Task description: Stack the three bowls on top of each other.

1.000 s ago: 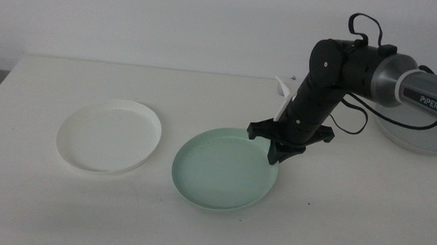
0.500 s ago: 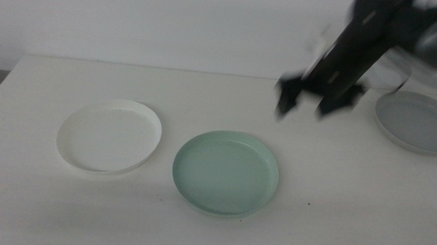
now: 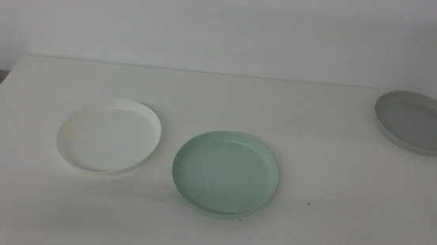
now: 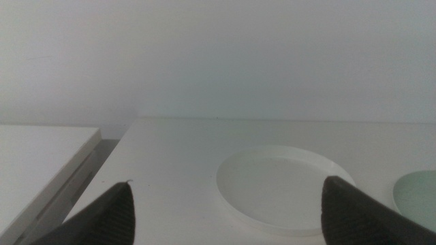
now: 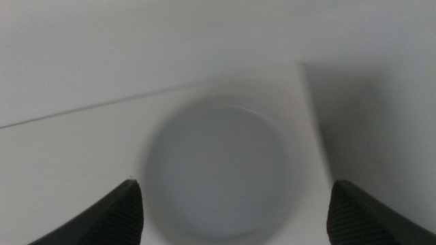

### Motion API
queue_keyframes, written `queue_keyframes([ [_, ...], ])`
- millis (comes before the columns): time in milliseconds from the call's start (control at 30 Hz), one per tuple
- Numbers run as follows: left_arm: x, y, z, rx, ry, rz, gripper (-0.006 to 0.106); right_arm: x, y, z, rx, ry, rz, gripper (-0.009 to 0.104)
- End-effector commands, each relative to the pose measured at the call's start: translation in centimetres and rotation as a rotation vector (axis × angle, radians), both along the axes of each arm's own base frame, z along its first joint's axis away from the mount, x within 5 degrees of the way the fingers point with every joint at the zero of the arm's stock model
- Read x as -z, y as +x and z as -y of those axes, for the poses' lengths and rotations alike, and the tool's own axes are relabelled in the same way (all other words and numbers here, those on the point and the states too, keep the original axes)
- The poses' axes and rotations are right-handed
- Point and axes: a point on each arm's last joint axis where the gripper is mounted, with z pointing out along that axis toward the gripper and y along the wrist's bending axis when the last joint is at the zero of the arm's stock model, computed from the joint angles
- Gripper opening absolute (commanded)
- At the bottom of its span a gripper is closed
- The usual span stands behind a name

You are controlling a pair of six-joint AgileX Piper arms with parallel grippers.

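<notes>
Your right gripper [image 5: 231,218] has left the mint bowl [image 3: 225,172], fingers apart over the grey bowl [image 5: 216,171]. Left gripper [image 4: 225,218] waits, fingers apart, facing the white bowl [image 4: 283,192] on the bench [image 3: 319,147].

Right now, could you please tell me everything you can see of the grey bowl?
The grey bowl is a shallow, round, plate-like dish with a low rim, matte and plain, empty inside. It sits flat and upright on the white table near the far right corner, apart from the other two bowls. Nothing touches it but the table. The right gripper hangs above it with its jaws open, looking down into it; that view is blurred, so no finer detail shows.
</notes>
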Motion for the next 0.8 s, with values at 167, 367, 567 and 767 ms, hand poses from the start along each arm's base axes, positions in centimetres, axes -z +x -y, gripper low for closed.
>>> queue_keyframes([
  [167, -0.1, 0.0, 0.0, -0.003, -0.011, 0.013, 0.094, 7.9, 2.6, 6.5, 0.107, 0.012, -0.081, 0.079],
  [367, -0.1, 0.0, 0.0, -0.003, -0.011, 0.013, 0.094, 14.8, 4.6, 7.1, 0.100, 0.033, -0.161, 0.079],
  [567, -0.1, 0.0, 0.0, -0.003, -0.011, 0.013, 0.094, 19.3, 5.7, 7.3, 0.106, 0.065, -0.187, 0.070],
  [767, -0.1, 0.0, 0.0, -0.003, -0.011, 0.013, 0.094, 21.3, 6.1, 7.1, 0.115, 0.112, -0.187, 0.064],
])
